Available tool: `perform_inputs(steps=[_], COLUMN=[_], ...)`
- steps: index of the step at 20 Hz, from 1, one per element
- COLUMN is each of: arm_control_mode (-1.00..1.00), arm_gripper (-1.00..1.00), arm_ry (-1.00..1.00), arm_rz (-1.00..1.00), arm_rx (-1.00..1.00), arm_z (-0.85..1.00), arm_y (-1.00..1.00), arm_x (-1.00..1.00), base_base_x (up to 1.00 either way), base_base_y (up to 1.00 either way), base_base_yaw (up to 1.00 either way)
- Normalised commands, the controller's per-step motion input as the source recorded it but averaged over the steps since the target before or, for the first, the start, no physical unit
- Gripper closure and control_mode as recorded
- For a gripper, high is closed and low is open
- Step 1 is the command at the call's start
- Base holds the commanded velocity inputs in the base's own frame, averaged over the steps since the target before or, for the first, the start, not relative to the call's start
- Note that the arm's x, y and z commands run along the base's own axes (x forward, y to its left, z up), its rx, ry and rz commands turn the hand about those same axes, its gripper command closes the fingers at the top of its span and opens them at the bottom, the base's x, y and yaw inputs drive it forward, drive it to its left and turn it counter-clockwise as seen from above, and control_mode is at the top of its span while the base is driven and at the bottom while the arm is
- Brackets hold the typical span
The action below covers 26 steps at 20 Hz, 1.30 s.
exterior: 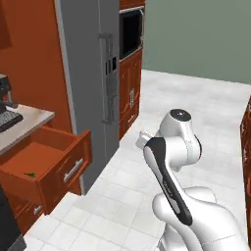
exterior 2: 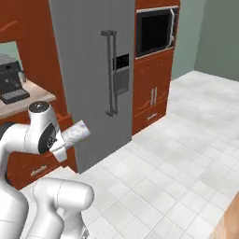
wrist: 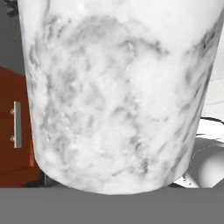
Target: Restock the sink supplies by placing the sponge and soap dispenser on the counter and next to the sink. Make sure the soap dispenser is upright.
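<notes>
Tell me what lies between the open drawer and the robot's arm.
Bare white tiled floor lies between the open drawer and the arm, as the left base view shows; nothing stands on that stretch.

Soap dispenser (wrist: 113, 87) looks marbled, smooth; drawer (exterior: 46, 164) apparently matt wood.

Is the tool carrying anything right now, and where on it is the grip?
Yes: the soap dispenser, lying tilted in the tool. The grip seems to be on its marbled body; the exact contact spot is hidden.
</notes>
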Motion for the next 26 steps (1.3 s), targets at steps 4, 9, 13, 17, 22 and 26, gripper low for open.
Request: perform_inputs(steps=[4, 9, 13, 17, 22, 26], arm_control_mode=[1.0, 1.0, 1.0, 1.0, 1.0, 1.0], arm_gripper=[1.0, 1.0, 1.0, 1.0, 1.0, 1.0], arm_ry=[0.0, 0.0, 0.0, 0.0, 0.0, 0.0], arm_rz=[0.0, 0.0, 0.0, 0.0, 0.0, 0.0], arm_rx=[0.0, 0.0, 0.0, 0.0, 0.0, 0.0], arm_z=[0.0, 0.0, 0.0, 0.0, 0.0, 0.0], arm_y=[0.0, 0.0, 0.0, 0.0, 0.0, 0.0], arm_x=[0.0, 0.0, 0.0, 0.0, 0.0, 0.0], base_base_x=[0.0, 0.0, 0.0, 0.0, 0.01, 0.01], base_base_y=[0.23, 0.21, 0.33, 0.36, 0.17, 0.2], base_base_yaw=[-0.93, -0.92, -0.88, -0.87, -0.83, -0.84])
